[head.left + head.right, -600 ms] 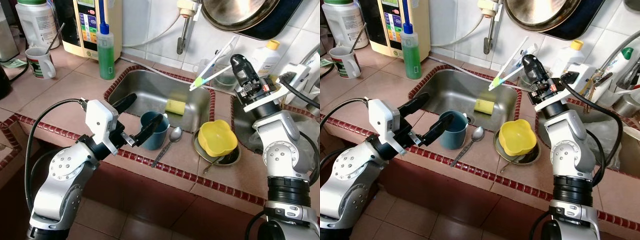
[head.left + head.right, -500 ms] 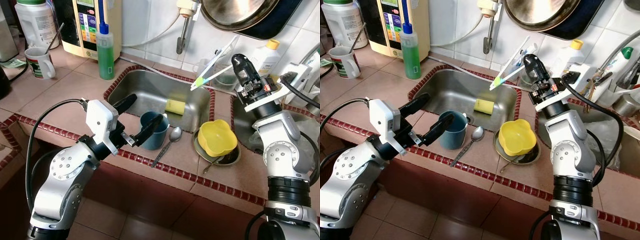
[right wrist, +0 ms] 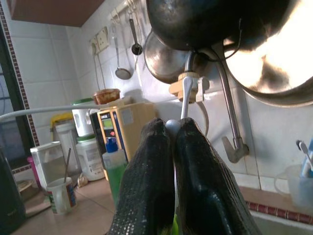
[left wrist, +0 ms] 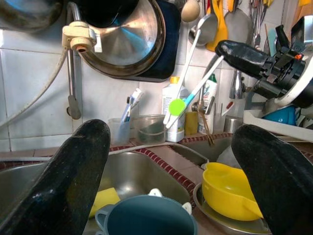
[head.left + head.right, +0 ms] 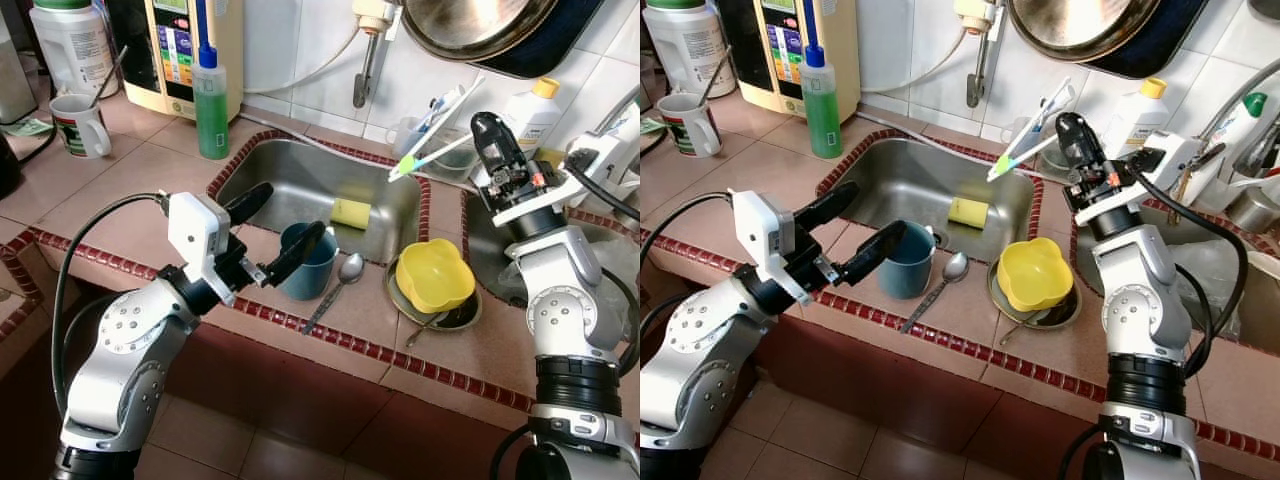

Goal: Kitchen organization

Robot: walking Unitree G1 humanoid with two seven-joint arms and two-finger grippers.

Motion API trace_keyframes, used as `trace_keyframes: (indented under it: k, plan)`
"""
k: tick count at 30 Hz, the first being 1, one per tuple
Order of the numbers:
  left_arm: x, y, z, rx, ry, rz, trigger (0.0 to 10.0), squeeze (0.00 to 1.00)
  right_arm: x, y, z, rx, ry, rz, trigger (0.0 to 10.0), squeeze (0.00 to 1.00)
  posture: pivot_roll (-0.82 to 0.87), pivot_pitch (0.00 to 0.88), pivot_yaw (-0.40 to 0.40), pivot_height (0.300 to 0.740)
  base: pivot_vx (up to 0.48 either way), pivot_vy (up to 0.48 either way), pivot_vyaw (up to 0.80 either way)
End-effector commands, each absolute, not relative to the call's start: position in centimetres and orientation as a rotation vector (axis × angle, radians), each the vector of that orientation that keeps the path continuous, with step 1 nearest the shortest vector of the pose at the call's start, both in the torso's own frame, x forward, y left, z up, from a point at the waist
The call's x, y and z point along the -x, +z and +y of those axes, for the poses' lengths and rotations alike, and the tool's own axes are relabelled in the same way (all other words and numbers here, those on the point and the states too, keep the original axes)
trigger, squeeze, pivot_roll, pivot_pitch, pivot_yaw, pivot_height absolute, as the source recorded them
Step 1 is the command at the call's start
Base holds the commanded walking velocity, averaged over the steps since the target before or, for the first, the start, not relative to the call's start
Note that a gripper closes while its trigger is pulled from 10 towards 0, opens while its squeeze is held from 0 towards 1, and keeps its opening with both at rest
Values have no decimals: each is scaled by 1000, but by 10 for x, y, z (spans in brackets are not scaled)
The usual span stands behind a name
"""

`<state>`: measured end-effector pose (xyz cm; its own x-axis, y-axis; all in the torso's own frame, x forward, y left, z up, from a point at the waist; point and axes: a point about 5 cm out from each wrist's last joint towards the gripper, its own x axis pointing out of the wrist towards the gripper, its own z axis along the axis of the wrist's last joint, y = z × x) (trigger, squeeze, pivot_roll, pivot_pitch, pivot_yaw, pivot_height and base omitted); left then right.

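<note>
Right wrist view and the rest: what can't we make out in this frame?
- White two-armed tool: in the right wrist view the right end effector hides most of it.
- Plate: the yellow bowl covers most of it in both eye views.
- Blue cup: cut off by the left wrist picture's edge, contents hidden.
- Water filter labels: too small to read.
</note>
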<state>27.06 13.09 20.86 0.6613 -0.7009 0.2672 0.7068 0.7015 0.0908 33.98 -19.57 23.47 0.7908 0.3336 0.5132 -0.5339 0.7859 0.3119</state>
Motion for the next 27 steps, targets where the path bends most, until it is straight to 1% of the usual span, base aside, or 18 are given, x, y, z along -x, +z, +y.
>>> trace_keyframes:
  k: [1, 10, 27]
  plan:
    - [-271, 210, 128, 27, -808, -292, 10000, 0, -339, 238, -202, -447, 459, -473, 10000, 0, 129, 0, -106, 740, 0, 0, 0]
    - [-271, 210, 129, 26, -803, -292, 10000, 0, -340, 238, -202, -454, 468, -470, 10000, 0, 132, 0, -108, 740, 285, 0, 0]
    - [-271, 211, 128, 26, -806, -298, 10000, 0, -341, 238, -202, -451, 472, -471, 10000, 0, 131, 0, -105, 740, 344, 0, 0]
